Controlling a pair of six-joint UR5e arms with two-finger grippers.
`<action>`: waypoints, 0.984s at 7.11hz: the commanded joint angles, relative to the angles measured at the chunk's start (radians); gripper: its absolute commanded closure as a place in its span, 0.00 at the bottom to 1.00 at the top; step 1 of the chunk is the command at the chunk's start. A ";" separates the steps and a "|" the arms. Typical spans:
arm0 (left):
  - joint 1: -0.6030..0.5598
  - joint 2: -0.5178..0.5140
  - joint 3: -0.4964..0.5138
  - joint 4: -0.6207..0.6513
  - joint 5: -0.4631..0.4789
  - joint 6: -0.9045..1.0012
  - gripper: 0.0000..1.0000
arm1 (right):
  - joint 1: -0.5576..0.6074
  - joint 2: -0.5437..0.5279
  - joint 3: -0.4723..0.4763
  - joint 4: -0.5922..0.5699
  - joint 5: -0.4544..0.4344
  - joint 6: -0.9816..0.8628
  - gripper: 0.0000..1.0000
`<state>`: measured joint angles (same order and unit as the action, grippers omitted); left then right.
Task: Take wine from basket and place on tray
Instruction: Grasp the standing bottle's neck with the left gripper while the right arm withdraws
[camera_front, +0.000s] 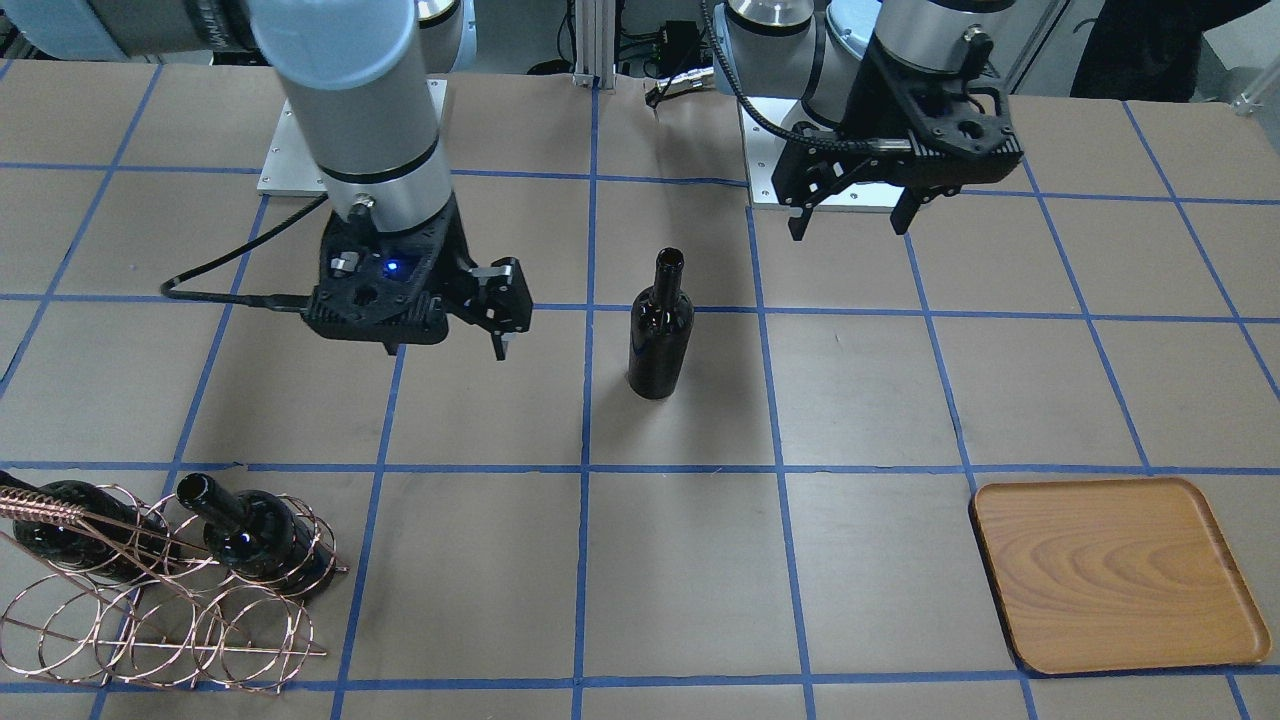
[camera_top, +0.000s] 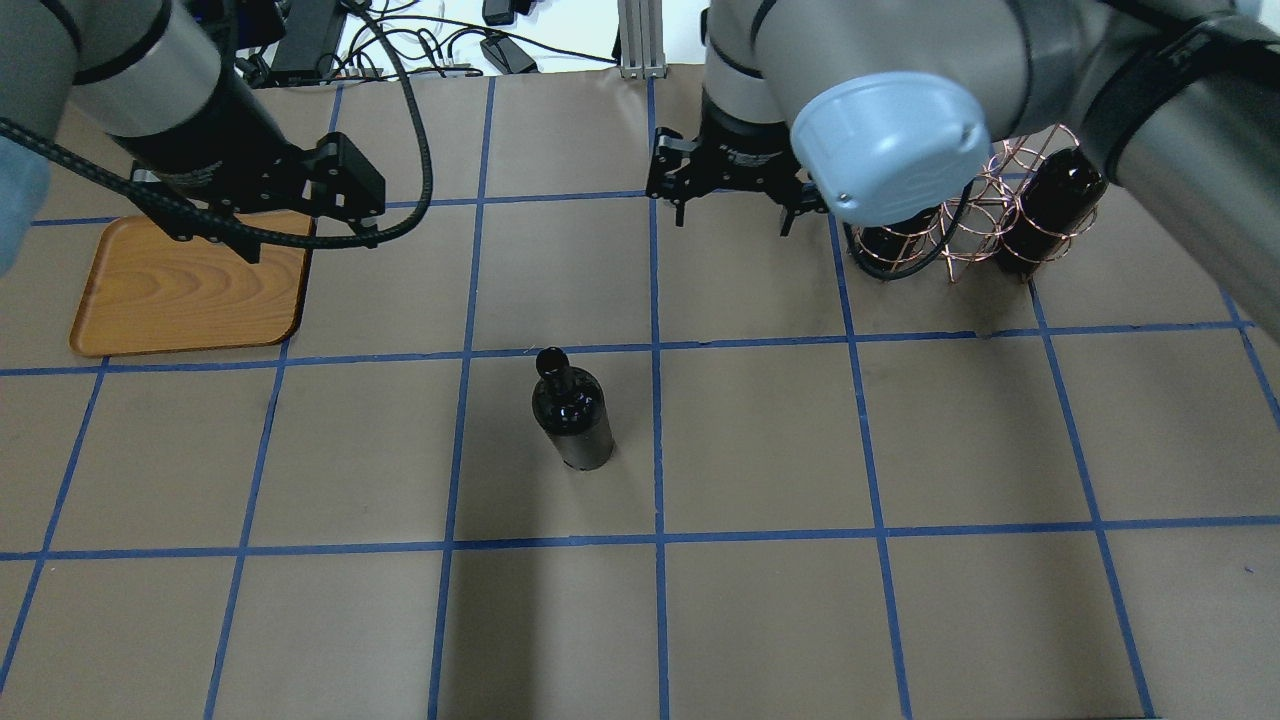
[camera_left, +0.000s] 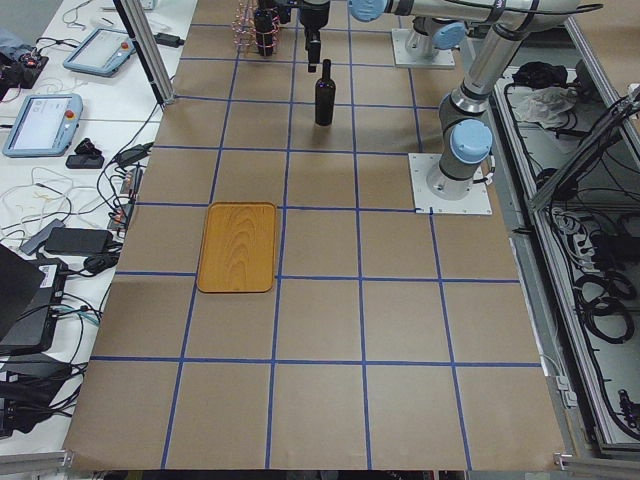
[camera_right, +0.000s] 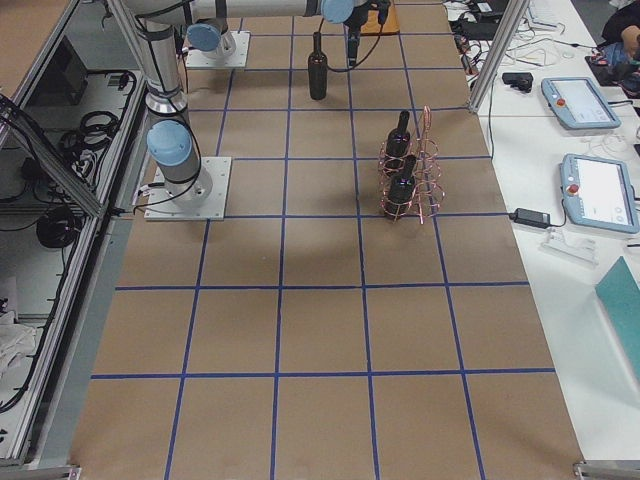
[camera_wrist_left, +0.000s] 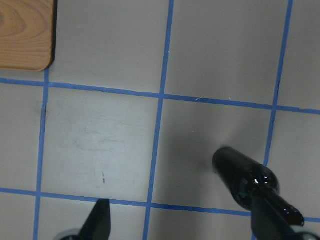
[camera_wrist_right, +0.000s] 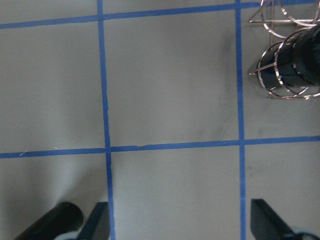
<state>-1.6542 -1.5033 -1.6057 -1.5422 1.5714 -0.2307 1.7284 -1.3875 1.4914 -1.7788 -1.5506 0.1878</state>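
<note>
The wine stands upright on the surface with open room around, tray and basket toward opposite ends — left fingers and right fingers both spread wide, holding nothing.

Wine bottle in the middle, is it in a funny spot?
Yes: one wine bottle stands upright alone on the table, outside the basket and not on the tray. Nothing looks spilled or broken.

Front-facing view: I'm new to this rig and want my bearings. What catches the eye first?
A lone dark wine bottle stands upright mid-table, the left gripper and right gripper hanging open either side of it. Along the near edge, a copper wire basket holds two more bottles, and the wooden tray lies bare at the opposite corner.
</note>
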 joint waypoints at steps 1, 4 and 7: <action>-0.128 -0.040 -0.011 -0.001 0.002 -0.157 0.00 | -0.136 -0.042 -0.002 0.078 -0.008 -0.154 0.00; -0.203 -0.077 -0.108 0.068 -0.010 -0.160 0.00 | -0.177 -0.119 0.006 0.151 0.007 -0.169 0.00; -0.217 -0.110 -0.126 0.123 -0.025 -0.159 0.00 | -0.179 -0.128 0.012 0.160 0.001 -0.264 0.00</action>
<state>-1.8669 -1.5963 -1.7270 -1.4554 1.5582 -0.3898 1.5500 -1.5117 1.5024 -1.6218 -1.5527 -0.0547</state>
